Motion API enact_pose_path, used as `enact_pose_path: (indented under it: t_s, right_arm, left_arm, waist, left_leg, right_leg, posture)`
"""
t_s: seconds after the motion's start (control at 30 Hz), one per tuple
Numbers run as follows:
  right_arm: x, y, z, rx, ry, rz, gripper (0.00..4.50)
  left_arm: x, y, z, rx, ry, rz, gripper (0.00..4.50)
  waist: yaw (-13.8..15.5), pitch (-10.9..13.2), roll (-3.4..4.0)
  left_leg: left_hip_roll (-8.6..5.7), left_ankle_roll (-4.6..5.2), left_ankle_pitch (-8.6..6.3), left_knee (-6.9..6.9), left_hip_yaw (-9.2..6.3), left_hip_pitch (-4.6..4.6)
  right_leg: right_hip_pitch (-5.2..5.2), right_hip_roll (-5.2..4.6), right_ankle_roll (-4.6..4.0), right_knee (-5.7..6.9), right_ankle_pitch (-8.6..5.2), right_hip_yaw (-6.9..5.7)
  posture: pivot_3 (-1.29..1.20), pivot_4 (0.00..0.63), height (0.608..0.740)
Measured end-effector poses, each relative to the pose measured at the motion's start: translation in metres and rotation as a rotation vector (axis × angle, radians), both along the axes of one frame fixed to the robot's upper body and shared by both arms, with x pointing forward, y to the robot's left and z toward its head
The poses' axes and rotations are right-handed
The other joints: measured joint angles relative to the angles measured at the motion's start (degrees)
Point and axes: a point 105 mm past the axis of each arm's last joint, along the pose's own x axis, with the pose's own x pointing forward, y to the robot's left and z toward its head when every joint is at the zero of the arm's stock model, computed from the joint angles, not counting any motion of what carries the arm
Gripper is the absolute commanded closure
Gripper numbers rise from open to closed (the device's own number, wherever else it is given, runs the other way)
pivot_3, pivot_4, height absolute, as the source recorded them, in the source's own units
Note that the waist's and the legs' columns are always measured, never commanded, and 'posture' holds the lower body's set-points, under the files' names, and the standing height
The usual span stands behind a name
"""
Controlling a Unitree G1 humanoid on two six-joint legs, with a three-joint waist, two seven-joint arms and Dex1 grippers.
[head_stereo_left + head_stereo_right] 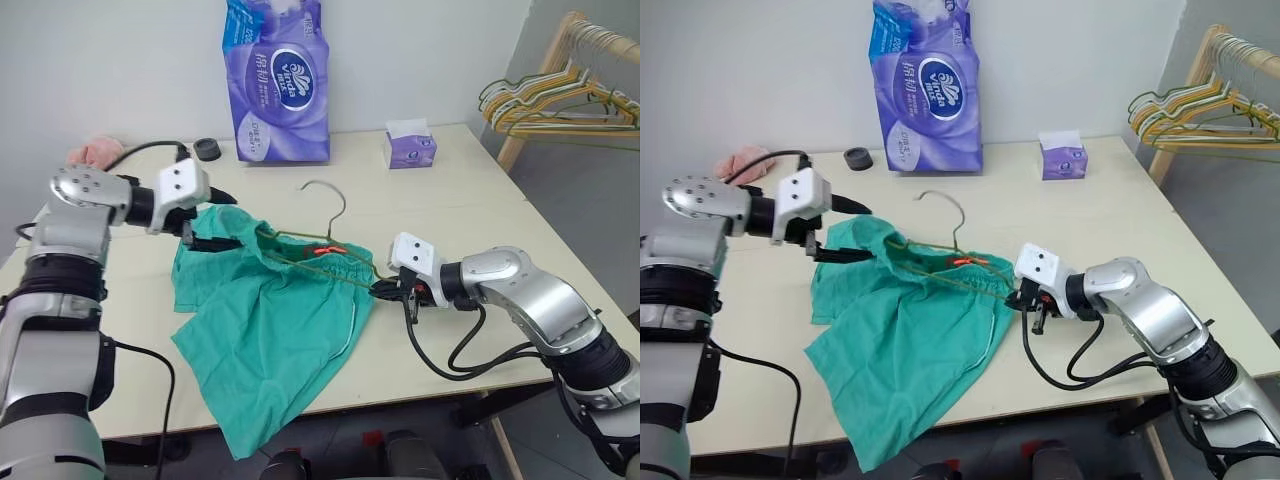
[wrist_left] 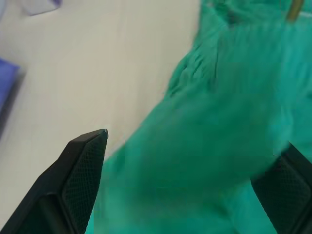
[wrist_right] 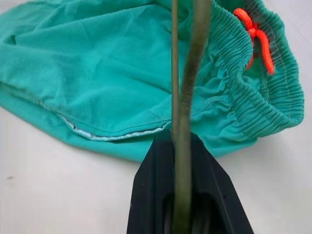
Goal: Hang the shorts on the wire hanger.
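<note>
Currently the right gripper (image 1: 385, 290) is clamping shut on the corner of the wire hanger (image 1: 322, 226), presumably to hold it steady while the cloth gets worked over it; the hook is pointing toward the tissue pack (image 1: 277, 82). The shorts (image 1: 270, 330) are lying on the table (image 1: 480, 190), waistband threaded by the wire, one leg drooping over the near edge. The left gripper (image 1: 212, 222) is hovering with jaws spread wide, empty, at the waistband's far end, likely ready to regrasp
</note>
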Motion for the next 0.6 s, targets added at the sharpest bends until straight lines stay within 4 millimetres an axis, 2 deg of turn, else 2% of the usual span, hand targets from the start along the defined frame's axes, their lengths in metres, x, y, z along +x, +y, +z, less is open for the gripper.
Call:
enact_pose_path:
  t_s: [0.1,0.23,0.33,0.6]
  right_arm:
    - [-0.003,0.000,-0.001,-0.012,-0.016,0.020,4.50]
    - [-0.003,0.001,0.001,-0.017,-0.045,0.035,4.50]
    - [-0.002,0.001,0.002,-0.026,-0.074,0.040,4.50]
    - [-0.001,-0.001,0.000,-0.028,-0.081,0.039,4.50]
  left_arm:
    - [-0.010,-0.005,-0.019,0.006,0.077,-0.048,0.03]
    - [-0.018,-0.018,-0.023,-0.016,0.119,-0.103,0.03]
    - [-0.026,-0.024,-0.027,-0.042,0.156,-0.125,0.60]
    - [-0.037,-0.019,-0.031,-0.019,0.191,-0.126,3.00]
  waist:
    - [-0.6,0.0,-0.01]
    - [-1.0,0.0,-0.02]
    - [-1.1,0.0,-0.02]
    - [-1.1,0.0,-0.02]
  left_leg:
    - [0.01,0.00,0.00,-0.02,-0.10,0.00]
    - [0.00,0.01,0.00,-0.01,-0.12,0.00]
    - [0.00,0.01,0.00,-0.01,-0.12,0.00]
    - [-0.02,0.01,-0.01,0.00,-0.12,0.01]
  right_leg:
    - [-0.04,0.03,0.00,0.01,0.00,0.01]
    - [-0.02,0.04,0.00,0.01,0.00,0.01]
    - [-0.02,0.04,0.00,0.03,0.00,0.05]
    - [0.01,0.05,0.00,0.03,0.00,0.08]
  posture:
    - [-0.14,0.050,0.740]
    - [-0.15,0.053,0.740]
    - [-0.15,0.053,0.740]
    - [-0.13,0.049,0.740]
